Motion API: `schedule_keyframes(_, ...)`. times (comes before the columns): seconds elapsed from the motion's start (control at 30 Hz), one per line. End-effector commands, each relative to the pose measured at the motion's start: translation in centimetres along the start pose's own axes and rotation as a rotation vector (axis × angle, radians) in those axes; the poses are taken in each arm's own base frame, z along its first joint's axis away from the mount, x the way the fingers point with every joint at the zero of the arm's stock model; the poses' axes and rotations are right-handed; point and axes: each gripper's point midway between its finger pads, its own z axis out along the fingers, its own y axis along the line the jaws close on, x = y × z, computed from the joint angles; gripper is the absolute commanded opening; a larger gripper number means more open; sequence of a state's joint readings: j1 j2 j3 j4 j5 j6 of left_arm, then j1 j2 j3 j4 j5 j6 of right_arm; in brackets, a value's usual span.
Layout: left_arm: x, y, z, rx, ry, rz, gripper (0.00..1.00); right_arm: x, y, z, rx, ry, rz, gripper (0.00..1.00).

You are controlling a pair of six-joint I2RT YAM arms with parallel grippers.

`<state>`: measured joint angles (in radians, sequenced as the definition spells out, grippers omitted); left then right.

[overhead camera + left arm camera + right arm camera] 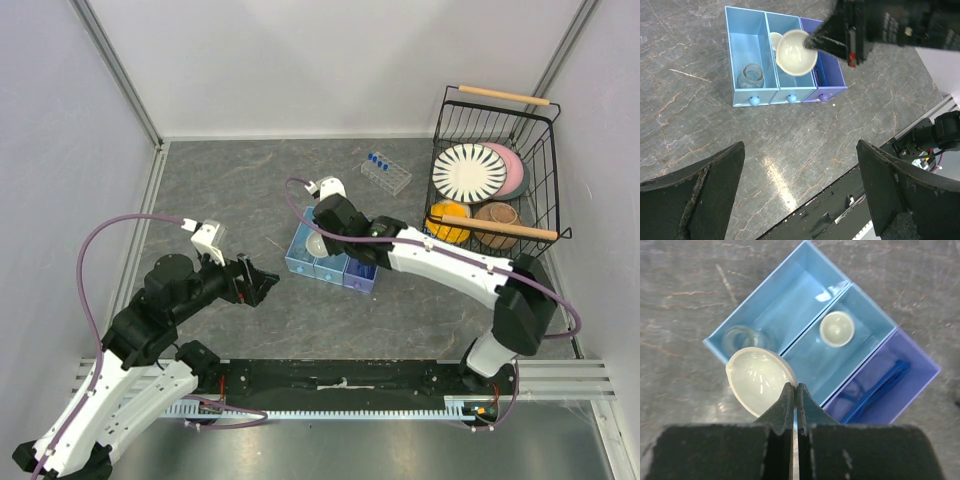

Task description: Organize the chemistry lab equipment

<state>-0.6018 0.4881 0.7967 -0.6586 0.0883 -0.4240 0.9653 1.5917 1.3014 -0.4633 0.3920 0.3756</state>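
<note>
My right gripper (795,388) is shut on the rim of a white round dish (759,380) and holds it above the blue three-compartment organizer (330,268). A second white dish (837,328) lies in the middle compartment. Blue plastic tweezers (880,387) lie in the purple compartment. A small clear glass jar (740,338) sits in the left compartment. The clear tube rack (386,173) with blue-capped tubes (377,158) stands behind the organizer. My left gripper (262,285) is open and empty, left of the organizer, above bare table; the left wrist view shows the held dish (796,52).
A black wire basket (548,190) with plates and bowls stands at the right. Grey walls enclose the table on the left, back and right. A black strip and metal rail (340,385) run along the near edge.
</note>
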Motion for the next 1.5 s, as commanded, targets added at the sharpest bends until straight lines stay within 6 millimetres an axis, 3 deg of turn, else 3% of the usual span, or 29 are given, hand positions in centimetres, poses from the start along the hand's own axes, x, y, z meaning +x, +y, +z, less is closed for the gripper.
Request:
schedule_keyframes(0.0, -1.2, -0.8, -0.9, 0.026, -0.035, 0.006, 1.00, -3.5, -1.6, 1.4, -0.002, -0.019, -0.139, 0.00)
schedule_keyframes(0.13, -0.8, -0.6, -0.6, 0.022, -0.027, 0.008, 1.00, -6.0, -1.9, 2.6, -0.030, -0.037, -0.186, 0.00)
schedule_keyframes(0.33, -0.4, -0.4, 0.0, 0.024, -0.016, 0.017, 1.00, -7.2, -2.5, 5.6, -0.116, 0.001, -0.272, 0.00)
schedule_keyframes(0.67, -0.2, -0.8, 0.2, 0.049, -0.007, 0.019, 1.00, -6.1, -4.8, 10.3, -0.234, 0.072, -0.343, 0.00)
schedule_keyframes(0.83, 0.1, -0.5, 0.5, 0.041, 0.003, 0.027, 1.00, -5.1, -4.6, 11.8, -0.280, 0.106, -0.370, 0.00)
schedule_keyframes(1.47, 0.4, -0.7, 1.6, 0.059, 0.020, 0.042, 1.00, -2.8, -2.3, 12.6, -0.356, 0.182, -0.438, 0.00)
